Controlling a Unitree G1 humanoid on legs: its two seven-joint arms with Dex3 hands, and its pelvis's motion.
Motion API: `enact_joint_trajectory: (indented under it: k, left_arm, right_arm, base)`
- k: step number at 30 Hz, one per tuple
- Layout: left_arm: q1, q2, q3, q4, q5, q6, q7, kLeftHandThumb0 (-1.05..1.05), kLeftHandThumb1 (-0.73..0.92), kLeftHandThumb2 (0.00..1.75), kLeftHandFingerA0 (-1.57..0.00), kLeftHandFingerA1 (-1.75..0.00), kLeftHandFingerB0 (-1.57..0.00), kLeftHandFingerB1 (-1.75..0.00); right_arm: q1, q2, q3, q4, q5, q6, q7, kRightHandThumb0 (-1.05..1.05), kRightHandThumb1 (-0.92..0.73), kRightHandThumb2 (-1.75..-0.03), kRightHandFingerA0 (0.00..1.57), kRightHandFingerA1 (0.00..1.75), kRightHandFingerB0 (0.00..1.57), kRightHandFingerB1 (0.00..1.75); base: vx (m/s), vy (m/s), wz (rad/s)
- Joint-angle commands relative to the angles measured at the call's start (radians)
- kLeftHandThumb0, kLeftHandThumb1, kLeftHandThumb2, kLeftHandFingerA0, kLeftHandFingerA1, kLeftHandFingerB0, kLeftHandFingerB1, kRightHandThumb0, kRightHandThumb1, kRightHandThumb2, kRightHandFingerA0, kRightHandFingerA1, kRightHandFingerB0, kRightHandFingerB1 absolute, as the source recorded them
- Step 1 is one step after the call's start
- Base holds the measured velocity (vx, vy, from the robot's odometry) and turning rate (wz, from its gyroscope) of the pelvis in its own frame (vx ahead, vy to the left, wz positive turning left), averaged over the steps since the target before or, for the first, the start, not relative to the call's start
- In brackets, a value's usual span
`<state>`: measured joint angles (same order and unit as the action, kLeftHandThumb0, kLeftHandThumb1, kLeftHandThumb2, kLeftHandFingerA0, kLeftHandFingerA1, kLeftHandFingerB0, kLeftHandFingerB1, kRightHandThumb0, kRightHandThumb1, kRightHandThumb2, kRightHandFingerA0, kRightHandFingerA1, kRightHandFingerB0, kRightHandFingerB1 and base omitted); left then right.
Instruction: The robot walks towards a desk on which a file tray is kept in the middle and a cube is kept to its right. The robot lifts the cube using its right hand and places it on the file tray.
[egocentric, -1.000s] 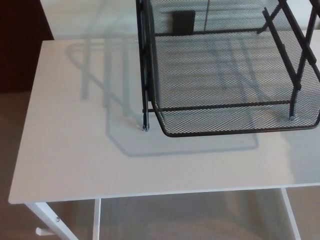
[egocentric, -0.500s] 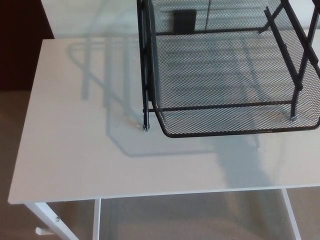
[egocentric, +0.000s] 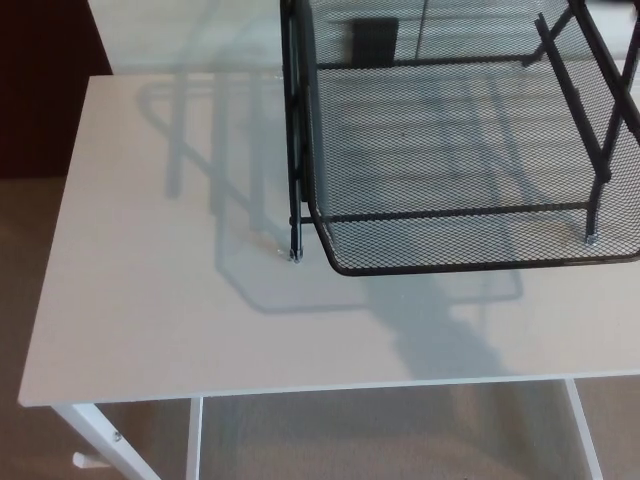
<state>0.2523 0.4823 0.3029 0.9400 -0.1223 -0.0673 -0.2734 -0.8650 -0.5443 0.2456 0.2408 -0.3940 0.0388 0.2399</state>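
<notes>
Head view is showing a white desk (egocentric: 150, 300) with a black wire-mesh file tray (egocentric: 450, 240) standing on its far right part, the tray's near rim overhanging its slim legs and its right side running out of the picture. Neither the left hand nor the right hand is showing, so whether the fingers are spread or closed cannot be told. The cube is not appearing anywhere either; going by the task it is probably already lifted in the right hand, beyond the picture's edge. A soft grey shadow (egocentric: 440, 340) is lying on the desk just near of the tray, and its source is staying hidden.

With the cube unseen, its handling is only a guess: likely rigid and light enough for one hand, best pinched across two opposite flat faces, thumb against fingers. The tray's open mesh is looking stiff enough to bear it, though the slanted struts on the right may be crowding the way in.
</notes>
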Motion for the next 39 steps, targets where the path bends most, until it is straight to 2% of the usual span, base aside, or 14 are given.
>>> enact_joint_trajectory:
  k: [1,4,5,6,7,9,15,16,18,19,21,29,37,39]
  left_arm:
    - [-0.004,0.004,0.004,0.027,0.003,-0.016,0.009,-0.61,0.87,0.66,-0.36,-0.42,-0.27,-0.34]
    - [-0.017,0.008,0.004,0.046,0.004,-0.023,0.006,-0.62,0.87,0.66,-0.36,-0.42,-0.26,-0.34]
    - [-0.019,0.009,0.004,0.047,0.003,-0.023,0.006,-0.65,0.71,0.95,-0.30,-0.52,-0.22,-0.46]
    - [-0.021,0.009,0.005,0.047,0.003,-0.021,0.006,-0.65,0.71,0.95,-0.30,-0.52,-0.22,-0.46]
    - [-0.017,0.011,-0.001,0.048,0.010,-0.035,0.006,-0.61,0.88,0.66,-0.37,-0.42,-0.27,-0.35]
    - [-0.003,0.011,-0.005,0.026,0.013,-0.029,0.004,-0.63,0.82,0.68,-0.36,-0.42,-0.26,-0.35]
    - [-0.023,0.011,-0.010,0.033,0.010,-0.011,0.006,-0.61,0.88,0.66,-0.37,-0.43,-0.27,-0.35]
    - [-0.020,0.012,-0.010,0.019,0.010,0.000,0.013,-0.60,0.87,0.66,-0.38,-0.42,-0.28,-0.35]
    - [-0.005,0.011,-0.012,-0.007,0.010,0.002,0.011,-0.60,0.88,0.66,-0.38,-0.42,-0.28,-0.35]
    - [-0.005,0.012,-0.015,-0.004,0.014,-0.003,0.011,-0.62,0.83,0.68,-0.36,-0.43,-0.26,-0.35]
    - [-0.004,0.011,-0.017,0.006,0.016,-0.015,0.011,-0.64,0.83,0.69,-0.36,-0.44,-0.26,-0.36]
    - [-0.001,0.011,-0.019,-0.007,0.013,0.002,0.017,-0.63,0.82,0.68,-0.36,-0.42,-0.27,-0.35]
    - [-0.001,0.018,-0.020,0.013,0.012,-0.021,0.002,-0.65,0.82,0.68,-0.38,-0.44,-0.26,-0.36]
    - [-0.002,0.014,-0.015,0.018,0.006,-0.015,0.002,-0.66,0.81,0.68,-0.37,-0.43,-0.26,-0.36]
  right_arm:
    - [0.109,0.033,0.175,0.105,-0.055,0.047,0.202,-0.15,-0.67,-0.76,1.04,0.93,0.91,0.67]
    - [0.092,0.042,0.165,0.148,-0.014,0.042,0.218,-0.14,-0.69,-0.79,0.99,0.96,0.87,0.70]
    - [0.084,0.043,0.159,0.154,-0.005,0.048,0.226,-0.16,-0.71,-0.79,0.99,1.03,0.84,0.70]
    - [0.074,0.044,0.150,0.163,0.010,0.058,0.238,-0.16,-0.71,-0.79,0.99,1.03,0.84,0.70]
    - [0.073,0.045,0.141,0.147,0.017,0.079,0.246,-0.17,-0.71,-0.77,0.99,1.08,0.84,0.69]
    - [0.070,0.043,0.133,0.144,0.024,0.076,0.257,-0.17,-0.74,-0.74,0.94,0.96,0.83,0.67]
    - [0.078,0.055,0.132,0.137,0.021,0.063,0.272,-0.23,-0.76,-0.72,0.91,1.03,0.79,0.60]
    - [0.087,0.050,0.137,0.105,0.011,0.077,0.281,-0.25,-0.76,-0.64,0.73,0.96,0.61,0.46]
    - [0.090,0.044,0.154,0.080,-0.013,0.084,0.295,-0.39,-0.68,-0.60,0.00,0.36,0.15,0.30]
    - [0.087,0.038,0.164,0.059,-0.031,0.106,0.308,-0.54,-0.54,-0.76,0.00,0.00,0.06,0.22]
    - [0.081,0.025,0.168,0.027,-0.064,0.102,0.286,-0.87,-0.51,-0.76,0.00,0.06,0.00,0.01]
    - [0.059,-0.025,0.091,-0.079,-0.094,0.098,0.252,-0.91,-0.54,-0.87,0.00,0.20,0.00,0.00]
    - [0.088,-0.119,-0.212,-0.303,0.050,0.231,0.332,-0.92,-0.54,-0.80,0.00,0.07,0.00,0.02]
    - [0.134,-0.168,-0.332,-0.339,0.125,0.170,0.338,-0.91,-0.51,-0.79,0.00,0.10,0.05,0.00]
  base:
    - [0.00,0.000,0.00]
    - [0.00,0.000,0.00]
    - [0.00,0.000,0.00]
    - [0.00,0.000,0.00]
    - [0.00,0.000,0.00]
    - [0.00,0.000,0.00]
    - [0.00,0.000,0.00]
    - [0.00,0.000,0.00]
    - [0.00,0.000,0.00]
    - [0.00,0.000,0.00]
    - [0.00,0.000,0.00]
    - [0.00,0.000,0.00]
    - [0.00,0.000,0.00]
    - [0.00,0.000,0.00]
